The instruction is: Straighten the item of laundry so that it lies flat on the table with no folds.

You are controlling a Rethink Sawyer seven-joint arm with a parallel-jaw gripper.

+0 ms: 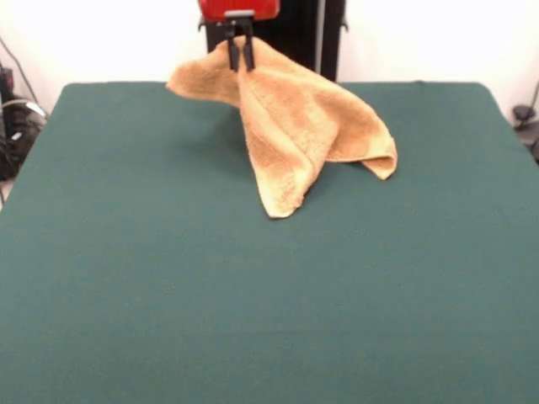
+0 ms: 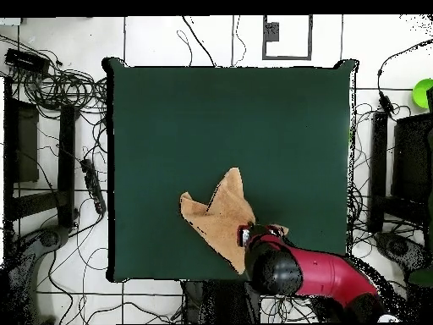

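The orange-tan towel [image 1: 295, 126] hangs in folds from my gripper [image 1: 241, 55] at the far middle of the dark green table [image 1: 168, 278]. The gripper's two dark fingers are closed on the towel's upper edge and hold it lifted. One corner droops toward the table's middle and another trails to the right, both low against the felt. In the overhead view the towel [image 2: 221, 216] is a crumpled pointed shape near the table's robot-side edge, and the gripper [image 2: 249, 234] is over its right part at the end of the red arm. No white tag shows.
Cables and dark equipment lie on the floor round the table [image 2: 169, 118] in the overhead view. A green object [image 2: 422, 91] sits at the right edge. The robot's black pedestal [image 1: 295, 34] stands behind the towel.
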